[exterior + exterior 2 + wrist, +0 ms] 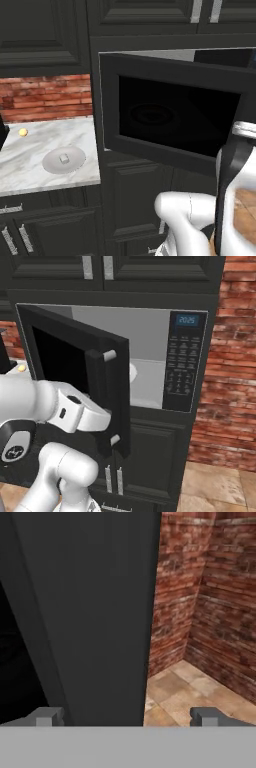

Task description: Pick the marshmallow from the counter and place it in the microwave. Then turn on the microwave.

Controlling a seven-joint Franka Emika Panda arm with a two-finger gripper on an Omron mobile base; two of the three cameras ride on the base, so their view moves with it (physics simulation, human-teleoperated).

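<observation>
The marshmallow (64,159), a tiny whitish cube, lies on a round grey plate (51,163) on the marble counter (30,175) at the left. The microwave (182,361) stands to the counter's right with its dark glass door (175,117) swung partly open, so the grey interior and the turntable (132,373) show. My gripper (127,717) is open at the door's free edge. The dark door slab (95,612) fills the space between the left fingertip (47,716) and the middle, while the right fingertip (207,716) stands clear of it. In the right base view the hand is visible in front of the door (60,361).
A small yellow ball (23,132) rests at the back of the counter near the brick wall (45,97). Dark cabinets stand above and below the microwave. A brick wall (230,356) and tiled floor (220,486) lie to the microwave's right.
</observation>
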